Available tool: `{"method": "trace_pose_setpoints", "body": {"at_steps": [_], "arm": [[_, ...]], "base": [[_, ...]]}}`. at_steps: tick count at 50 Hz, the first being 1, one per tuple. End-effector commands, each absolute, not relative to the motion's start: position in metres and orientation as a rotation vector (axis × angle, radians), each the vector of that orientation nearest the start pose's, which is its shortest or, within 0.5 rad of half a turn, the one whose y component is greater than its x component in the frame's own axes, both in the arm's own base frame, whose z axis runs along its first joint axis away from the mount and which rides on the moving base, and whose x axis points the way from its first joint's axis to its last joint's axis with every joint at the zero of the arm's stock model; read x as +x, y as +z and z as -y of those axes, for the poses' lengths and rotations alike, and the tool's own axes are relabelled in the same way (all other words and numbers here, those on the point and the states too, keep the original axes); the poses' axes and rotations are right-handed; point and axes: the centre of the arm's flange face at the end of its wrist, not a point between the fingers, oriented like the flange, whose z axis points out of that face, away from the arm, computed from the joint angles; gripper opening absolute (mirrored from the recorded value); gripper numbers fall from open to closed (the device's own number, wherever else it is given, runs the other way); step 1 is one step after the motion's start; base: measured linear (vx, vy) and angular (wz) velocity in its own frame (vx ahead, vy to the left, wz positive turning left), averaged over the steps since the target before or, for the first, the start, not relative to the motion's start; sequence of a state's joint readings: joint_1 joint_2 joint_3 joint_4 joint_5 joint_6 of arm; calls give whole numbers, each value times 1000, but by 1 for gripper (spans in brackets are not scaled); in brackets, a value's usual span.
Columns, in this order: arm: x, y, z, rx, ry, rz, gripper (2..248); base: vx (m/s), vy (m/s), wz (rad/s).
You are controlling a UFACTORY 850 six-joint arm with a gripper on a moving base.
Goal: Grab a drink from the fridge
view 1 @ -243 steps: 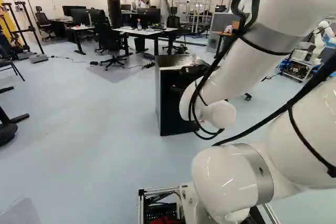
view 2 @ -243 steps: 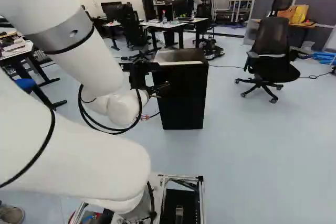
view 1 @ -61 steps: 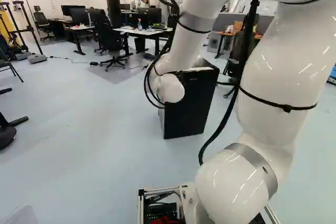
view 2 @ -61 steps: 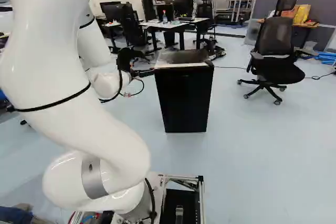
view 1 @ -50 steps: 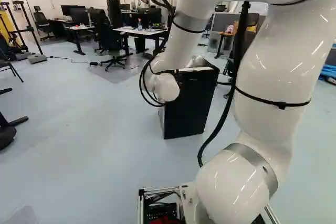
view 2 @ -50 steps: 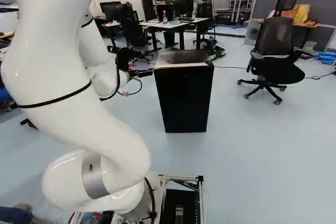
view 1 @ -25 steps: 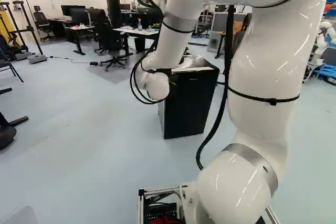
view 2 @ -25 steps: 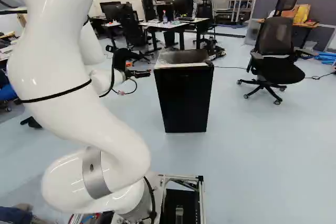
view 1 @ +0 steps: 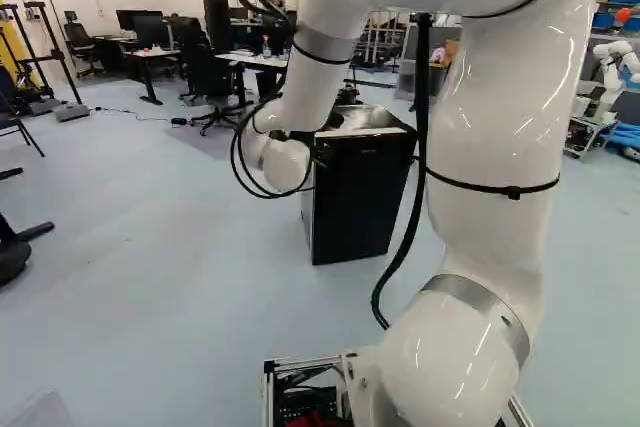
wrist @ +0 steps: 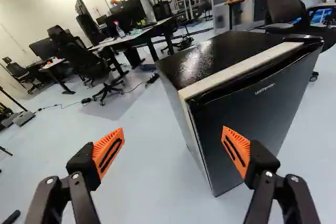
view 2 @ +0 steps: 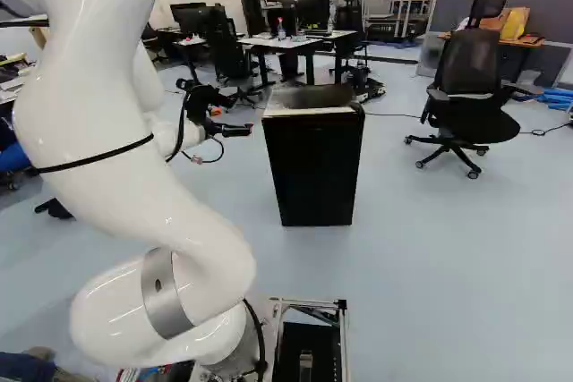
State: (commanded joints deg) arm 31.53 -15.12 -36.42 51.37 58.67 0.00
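Fridge [view 1: 360, 197], dark and squat, stands near twelve o'clock in the left base view, the white arm [view 1: 500, 137] arching over and down toward its nine o'clock side. Over in the right base view, I see the gripper [view 2: 249, 130] at the fridge's ten o'clock, apart from it, and an office chair [view 2: 470, 78] at its two. Wrist view: the gripper [wrist: 173, 129] is open wide, orange pads [wrist: 107, 151] well apart, the fridge ahead at one o'clock, its door [wrist: 252, 111] closed.

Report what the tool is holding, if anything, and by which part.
Nothing held. Tool open, orange pads apart with no object gripped between them; closed fridge stands ahead.
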Motion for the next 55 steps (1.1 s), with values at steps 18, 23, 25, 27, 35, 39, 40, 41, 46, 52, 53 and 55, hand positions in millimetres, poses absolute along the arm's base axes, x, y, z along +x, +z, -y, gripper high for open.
{"method": "trace_pose_setpoints", "body": {"at_steps": [18, 23, 25, 27, 35, 39, 40, 41, 46, 52, 53, 55], "arm": [[442, 349, -201, -2436, -1826, -785, 247], [449, 342, -203, -2444, -1826, -828, 247], [451, 339, -203, -2446, -1827, -844, 247], [454, 337, -204, -2448, -1828, -859, 247], [465, 326, -207, -2454, -1835, -914, 247], [471, 320, -208, -2455, -1842, -937, 247], [472, 319, -209, -2455, -1844, -943, 247], [473, 318, -209, -2455, -1846, -949, 247], [480, 311, -210, -2454, -1858, -977, 247], [489, 303, -211, -2450, -1877, -1010, 247], [490, 302, -211, -2450, -1880, -1015, 247], [492, 299, -211, -2449, -1886, -1024, 247]], "base": [[0, 0, 0], [0, 0, 0], [0, 0, 0], [0, 0, 0], [0, 0, 0], [0, 0, 0], [0, 0, 0], [0, 0, 0], [0, 0, 0], [0, 0, 0], [0, 0, 0], [0, 0, 0]]}}
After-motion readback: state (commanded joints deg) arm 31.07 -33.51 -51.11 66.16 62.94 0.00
